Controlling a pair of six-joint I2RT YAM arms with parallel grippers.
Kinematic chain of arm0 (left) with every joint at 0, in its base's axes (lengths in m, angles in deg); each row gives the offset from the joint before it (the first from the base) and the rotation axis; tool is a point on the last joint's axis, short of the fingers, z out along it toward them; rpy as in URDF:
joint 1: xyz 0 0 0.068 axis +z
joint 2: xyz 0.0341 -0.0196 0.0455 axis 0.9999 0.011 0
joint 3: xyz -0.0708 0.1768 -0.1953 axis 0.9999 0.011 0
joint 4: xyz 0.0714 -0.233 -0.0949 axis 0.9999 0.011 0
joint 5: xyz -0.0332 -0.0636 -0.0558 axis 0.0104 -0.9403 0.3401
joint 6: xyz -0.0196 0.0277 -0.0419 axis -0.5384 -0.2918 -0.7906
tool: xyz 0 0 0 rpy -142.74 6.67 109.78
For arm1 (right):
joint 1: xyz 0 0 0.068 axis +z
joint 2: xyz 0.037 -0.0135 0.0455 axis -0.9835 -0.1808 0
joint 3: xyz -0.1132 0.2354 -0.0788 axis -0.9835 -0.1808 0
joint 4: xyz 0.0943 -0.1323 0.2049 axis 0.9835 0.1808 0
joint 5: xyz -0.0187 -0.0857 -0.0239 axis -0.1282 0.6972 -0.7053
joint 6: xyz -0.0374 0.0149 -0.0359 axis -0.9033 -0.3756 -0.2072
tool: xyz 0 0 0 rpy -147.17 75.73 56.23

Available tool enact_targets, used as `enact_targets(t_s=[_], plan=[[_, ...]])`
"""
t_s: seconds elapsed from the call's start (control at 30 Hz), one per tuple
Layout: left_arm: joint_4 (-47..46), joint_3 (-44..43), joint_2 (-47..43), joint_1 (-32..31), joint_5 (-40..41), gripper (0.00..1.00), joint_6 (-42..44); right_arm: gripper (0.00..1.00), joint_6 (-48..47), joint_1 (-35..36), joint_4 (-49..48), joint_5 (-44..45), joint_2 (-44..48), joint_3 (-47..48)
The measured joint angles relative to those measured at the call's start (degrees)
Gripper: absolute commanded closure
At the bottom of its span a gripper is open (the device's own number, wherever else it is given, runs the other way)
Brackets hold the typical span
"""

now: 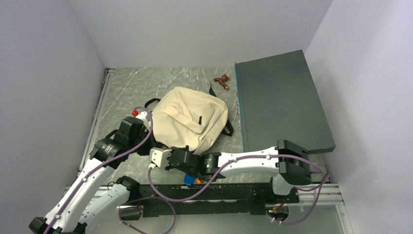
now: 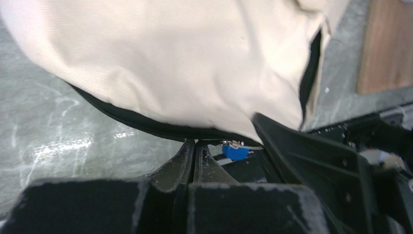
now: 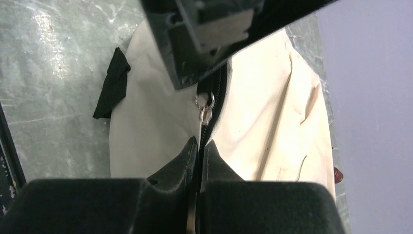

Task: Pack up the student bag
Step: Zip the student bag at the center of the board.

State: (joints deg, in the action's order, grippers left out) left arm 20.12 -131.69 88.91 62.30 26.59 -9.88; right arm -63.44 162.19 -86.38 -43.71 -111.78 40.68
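Student bag (image 1: 195, 117): soft cream canvas backpack, rounded and slumped, black piping, mid-table on grey marbled table (image 1: 136, 87).
Left gripper (image 2: 195, 146): jaws pressed together, tips touching the bag's black-piped edge at its 8 o'clock side; whether fabric is pinched cannot be told.
Right gripper (image 3: 199, 144): jaws closed, tips just under the metal zip pull (image 3: 205, 114), at 7 o'clock.
Flat box (image 1: 280, 102): dark teal, rigid, at 3 o'clock.

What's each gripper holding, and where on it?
The left gripper looks shut on the black-trimmed edge of the student bag. The right gripper is shut with the zipper pull just past its tips; grip unclear.
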Motion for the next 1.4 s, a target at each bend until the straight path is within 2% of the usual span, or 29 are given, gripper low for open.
enact_targets(t_s=[0.13, 0.2, 0.3, 0.47, 0.5, 0.53, 0.6, 0.87, 0.97, 1.13, 1.2, 1.23, 1.27, 1.3, 1.33, 1.4], plan=[[0.15, 0.11, 2.64, 4.68, 2.16, 1.00, -0.13, 1.00, -0.02, -0.42, 0.63, -1.92, 0.02, -0.02], [-0.24, 0.83, 2.82, 9.55, 1.66, 1.00, -0.07, 1.00, 0.02, -0.74, 0.48, -3.30, 0.35, -0.35], [0.22, 1.75, 2.93, 16.57, -3.26, 1.00, -0.42, 1.00, 0.50, -1.40, -1.22, -5.84, 1.20, -1.53], [-0.24, 1.68, 3.76, 21.64, -11.02, 1.00, 2.23, 0.99, 1.57, -1.73, -2.67, -7.28, 2.84, -3.26], [-0.42, 1.66, 4.11, 22.21, -12.41, 1.00, 3.43, 0.78, 1.97, -1.73, -2.01, -7.23, 2.84, -2.86], [-0.55, 1.66, 4.15, 22.62, -13.84, 1.00, 4.33, 0.67, 2.47, -1.73, -0.76, -7.17, 2.84, -2.08], [-1.60, 1.70, 4.24, 23.21, -13.81, 1.00, 5.97, 0.52, 3.72, -1.57, 2.73, -6.08, 2.91, -0.52], [-4.15, 1.73, -1.05, 24.13, -8.13, 1.00, 8.26, 0.12, 7.78, -0.79, 14.62, -2.08, -1.53, 9.70], [-4.24, 1.77, -0.70, 24.13, -8.00, 1.00, 8.76, 0.07, 8.46, -0.76, 14.67, -1.01, -4.37, 12.57], [-4.61, 2.27, -0.24, 24.13, -8.22, 1.00, 9.51, 0.10, 8.39, -1.40, 15.47, 0.07, -9.92, 17.25], [-4.72, 2.25, -0.39, 24.13, -8.46, 1.00, 9.60, 0.16, 8.35, -2.21, 15.34, 0.44, -12.55, 19.63], [-4.79, 2.27, -0.50, 24.13, -8.52, 1.00, 9.64, 0.29, 8.17, -2.54, 15.23, 0.70, -13.40, 20.41], [-4.79, 2.27, -0.59, 24.13, -8.57, 1.00, 9.75, 0.56, 7.96, -2.75, 15.23, 0.96, -14.43, 21.35], [-4.83, 2.27, -0.70, 24.13, -8.61, 1.00, 9.77, 0.94, 7.48, -2.97, 15.23, 1.40, -15.28, 22.14], [-4.90, 2.27, -0.76, 24.13, -8.70, 1.00, 9.77, 1.00, 7.30, -3.21, 15.28, 2.03, -16.31, 23.04], [-5.57, 2.54, -0.81, 24.26, -8.52, 1.00, 9.70, 1.00, 7.23, -3.37, 14.84, 2.86, -17.35, 23.85]])
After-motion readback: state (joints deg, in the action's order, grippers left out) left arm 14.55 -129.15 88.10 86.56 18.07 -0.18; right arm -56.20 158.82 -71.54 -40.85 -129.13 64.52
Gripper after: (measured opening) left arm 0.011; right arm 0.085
